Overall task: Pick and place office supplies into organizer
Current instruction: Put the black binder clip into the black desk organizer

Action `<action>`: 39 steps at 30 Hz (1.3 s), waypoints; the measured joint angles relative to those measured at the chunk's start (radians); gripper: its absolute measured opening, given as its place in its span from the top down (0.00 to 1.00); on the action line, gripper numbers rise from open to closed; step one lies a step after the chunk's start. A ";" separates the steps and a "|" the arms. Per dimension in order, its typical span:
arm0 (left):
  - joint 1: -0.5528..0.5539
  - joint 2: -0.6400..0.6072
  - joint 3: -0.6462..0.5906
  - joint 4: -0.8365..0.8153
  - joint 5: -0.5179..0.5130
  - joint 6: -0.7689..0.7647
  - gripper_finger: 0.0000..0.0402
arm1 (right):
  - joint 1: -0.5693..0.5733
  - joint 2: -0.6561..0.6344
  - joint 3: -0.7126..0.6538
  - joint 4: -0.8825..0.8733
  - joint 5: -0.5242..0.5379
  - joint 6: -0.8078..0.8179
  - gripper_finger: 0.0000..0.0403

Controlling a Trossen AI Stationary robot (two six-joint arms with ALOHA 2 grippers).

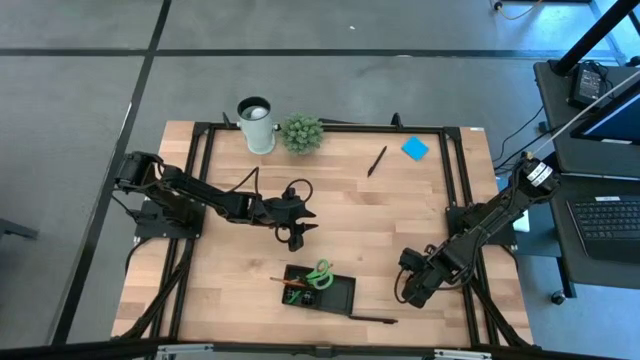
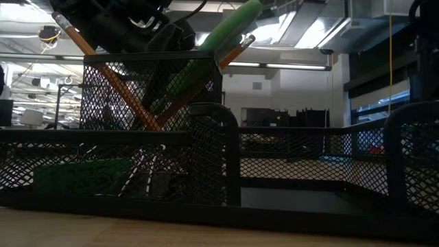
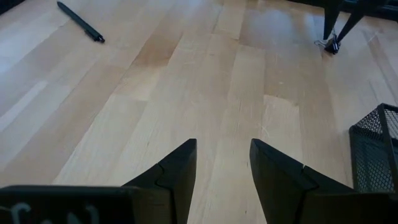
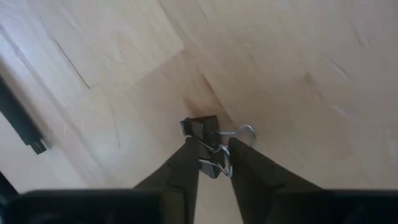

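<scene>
Black binder clip (image 4: 208, 144) pinched between right jaws.

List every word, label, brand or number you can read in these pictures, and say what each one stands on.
None can be read.
The blue sticky-note pad shows a plain face.
The white cup shows no print.
The left wrist view shows faint pale marks on the left gripper housing, too blurred to read.

Pale wood surface (image 1: 230, 270), black mesh organizer (image 1: 340, 295) just below the left gripper (image 1: 297, 236), pen (image 1: 376, 161), blue sticky-note pad (image 1: 415, 149), white cup (image 1: 256, 125), potted plant (image 1: 302, 133) beyond it
</scene>
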 joint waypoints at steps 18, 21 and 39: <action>0.000 0.000 0.000 -0.035 0.000 0.004 0.64 | 0.000 0.002 0.164 0.016 0.123 -0.081 0.99; 0.000 0.000 0.000 -0.074 0.000 0.004 0.64 | 0.000 0.002 0.253 0.042 0.275 -0.147 0.99; 0.000 -0.091 -0.001 -0.301 0.160 0.166 0.64 | -0.051 0.230 0.368 0.771 0.614 -0.709 1.00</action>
